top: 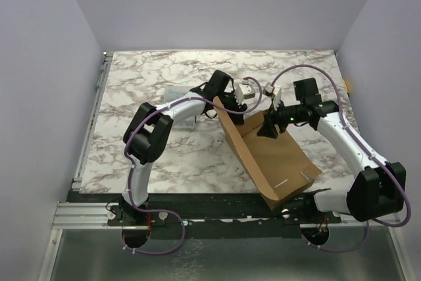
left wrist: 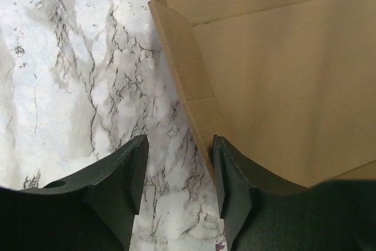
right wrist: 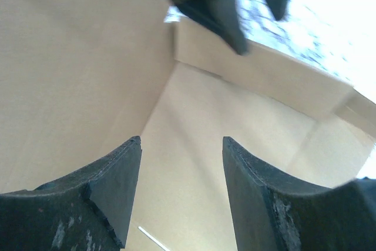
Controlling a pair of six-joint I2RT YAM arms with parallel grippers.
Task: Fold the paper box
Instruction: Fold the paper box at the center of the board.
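Left gripper point(left wrist: 179, 189): Its two black fingers are spread apart. The thin edge of the standing wall is just beside the finger on the right of the left wrist view. Bare table shows in the gap, so it is not pinching anything.
Right gripper point(right wrist: 182, 195): Its fingers are spread too, with nothing between them. It hangs inside the box, over the floor.
Brown cardboard paper box point(top: 283, 156): It lies on the white and grey marble table point(top: 151, 156), right of the middle in the top view. The long wall on its left side stands up.
How it will handle: It looks light and thin. The flat parts are likely stiff and the creases bend. It may slide on the smooth table, and a wall may flop back down.
Where to hold: Probably the top edge of the standing wall, near a corner. The other gripper could press on the floor to stop it sliding.
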